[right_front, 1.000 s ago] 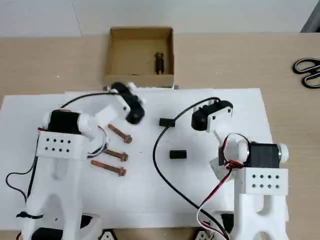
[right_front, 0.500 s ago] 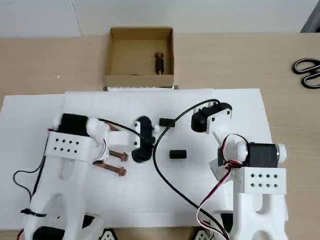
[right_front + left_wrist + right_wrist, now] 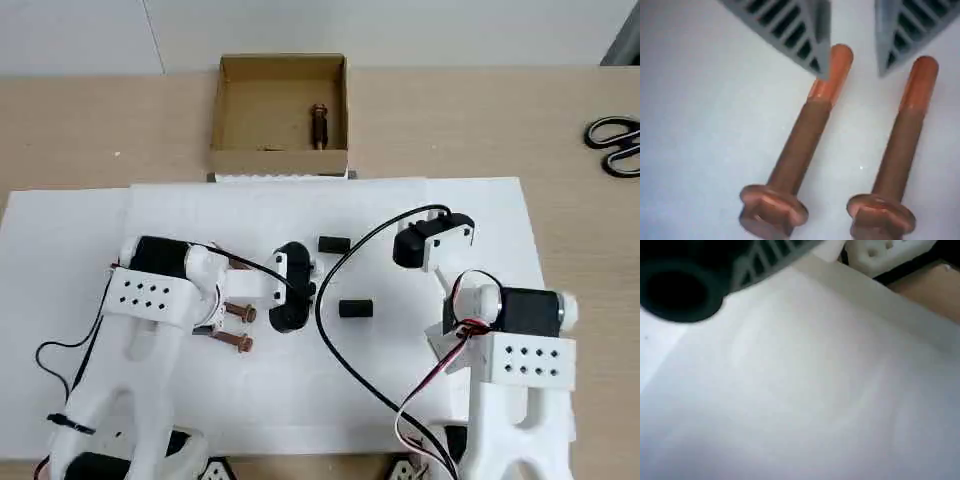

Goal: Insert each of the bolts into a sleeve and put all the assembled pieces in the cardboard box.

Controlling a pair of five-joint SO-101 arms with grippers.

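left end effector (image 3: 852,60) hangs open over two bolts (image 3: 800,145) on the white sheet (image 3: 300,380), one finger (image 3: 790,30) above a bolt's tip (closing here could roll it aside); right end effector (image 3: 705,282) grips a sleeve (image 3: 675,290).

Three copper bolts (image 3: 240,312) flat, side by side on white mat (image 3: 300,390) (flanged hex heads); two black sleeves (image 3: 355,309) lying apart; assembled piece (image 3: 319,123) inside cardboard box (image 3: 280,160)

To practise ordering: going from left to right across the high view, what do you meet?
In order: bolts → black sleeves → right arm → scissors. The cardboard box and left arm overlap these, so are omitted.
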